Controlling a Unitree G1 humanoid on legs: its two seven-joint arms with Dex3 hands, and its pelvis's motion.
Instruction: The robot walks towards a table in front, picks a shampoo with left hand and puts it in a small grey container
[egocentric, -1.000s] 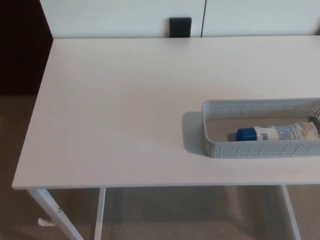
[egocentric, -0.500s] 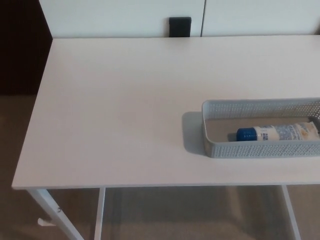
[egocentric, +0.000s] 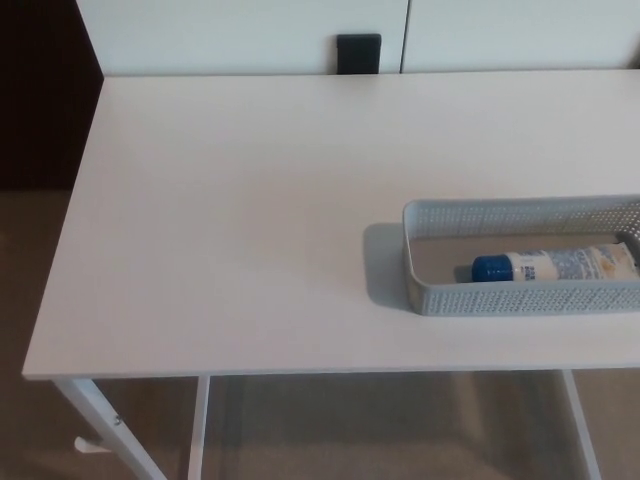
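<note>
On the white worktop (egocentric: 250, 220), toward its right front, stands the grey container (egocentric: 520, 298). The shampoo (egocentric: 560, 266) lies flat inside, blue cap (egocentric: 490, 268) leftward. Neither hand is in view, so their state cannot be told. Risk: an arm sweep could push the light container off the front edge.

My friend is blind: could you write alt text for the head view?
A blue-capped shampoo tube lies on its side inside a grey perforated container on the right of a white table. No robot hand shows.
</note>
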